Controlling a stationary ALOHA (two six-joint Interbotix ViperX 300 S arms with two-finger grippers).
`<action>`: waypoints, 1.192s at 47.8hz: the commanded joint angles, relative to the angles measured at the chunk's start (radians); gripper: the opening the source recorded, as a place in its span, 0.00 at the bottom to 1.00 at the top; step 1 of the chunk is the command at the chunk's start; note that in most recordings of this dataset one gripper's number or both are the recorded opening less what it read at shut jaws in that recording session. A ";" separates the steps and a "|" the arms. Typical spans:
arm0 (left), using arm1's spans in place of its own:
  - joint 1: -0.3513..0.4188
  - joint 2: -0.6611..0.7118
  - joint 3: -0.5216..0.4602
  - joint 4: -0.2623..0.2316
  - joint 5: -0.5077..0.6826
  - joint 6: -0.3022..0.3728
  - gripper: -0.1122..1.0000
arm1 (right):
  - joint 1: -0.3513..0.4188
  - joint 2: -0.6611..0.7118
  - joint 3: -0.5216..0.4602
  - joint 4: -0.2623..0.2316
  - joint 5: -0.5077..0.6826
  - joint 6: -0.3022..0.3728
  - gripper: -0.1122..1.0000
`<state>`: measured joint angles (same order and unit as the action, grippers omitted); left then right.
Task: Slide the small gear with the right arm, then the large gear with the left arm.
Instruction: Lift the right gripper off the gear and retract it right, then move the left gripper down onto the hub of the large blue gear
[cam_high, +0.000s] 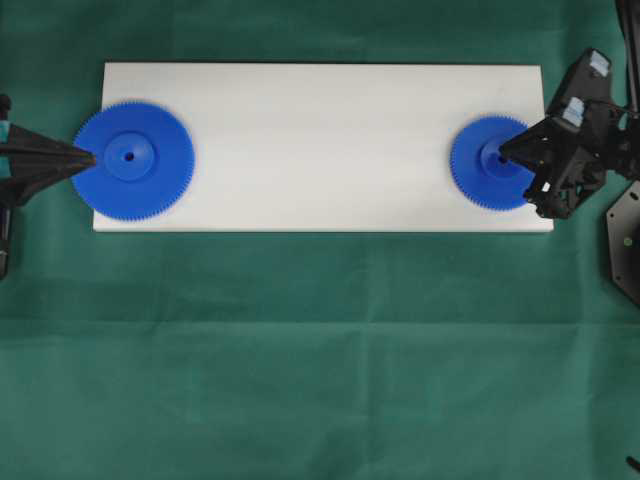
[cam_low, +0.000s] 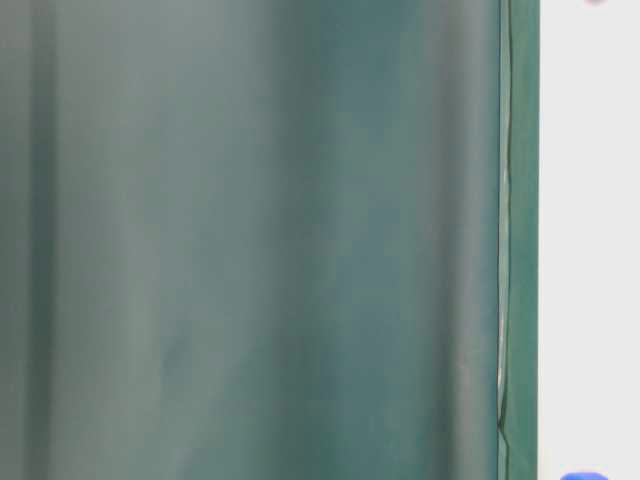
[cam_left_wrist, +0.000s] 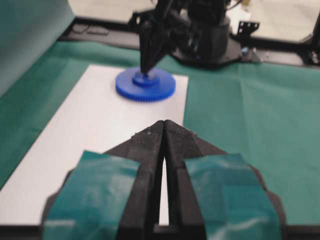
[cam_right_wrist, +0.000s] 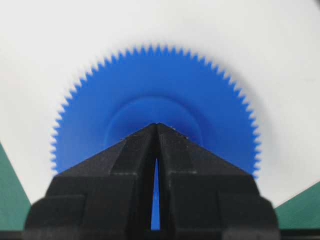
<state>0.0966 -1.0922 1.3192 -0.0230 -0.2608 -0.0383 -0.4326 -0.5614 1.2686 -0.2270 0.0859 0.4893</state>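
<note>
A green cloth covers the table, with a white board (cam_high: 320, 140) laid across it. Your right gripper (cam_right_wrist: 157, 125) is pinched shut on nothing, its tip planted on the small gear (cam_high: 488, 163) hub at the board's right end, ready to push. Your left gripper (cam_high: 88, 157), likewise shut and empty, waits at the large gear (cam_high: 134, 160) on the left end.

Black arms; left end effector (cam_left_wrist: 164, 131) teal-taped.

White board (cam_high: 320, 140) bare between large gear (cam_high: 133, 160), small gear (cam_high: 488, 163).
</note>
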 joint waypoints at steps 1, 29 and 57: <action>0.005 0.032 -0.032 -0.002 -0.006 -0.002 0.10 | -0.003 -0.063 -0.028 -0.018 0.025 -0.002 0.56; 0.052 0.098 -0.055 -0.002 0.018 0.000 0.10 | -0.002 -0.425 0.048 -0.032 0.003 -0.002 0.56; 0.198 0.310 -0.124 -0.002 0.244 -0.002 0.10 | 0.020 -0.397 0.041 -0.032 -0.035 -0.005 0.56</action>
<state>0.2884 -0.8115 1.2272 -0.0230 -0.0445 -0.0383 -0.4172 -0.9664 1.3269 -0.2577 0.0629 0.4863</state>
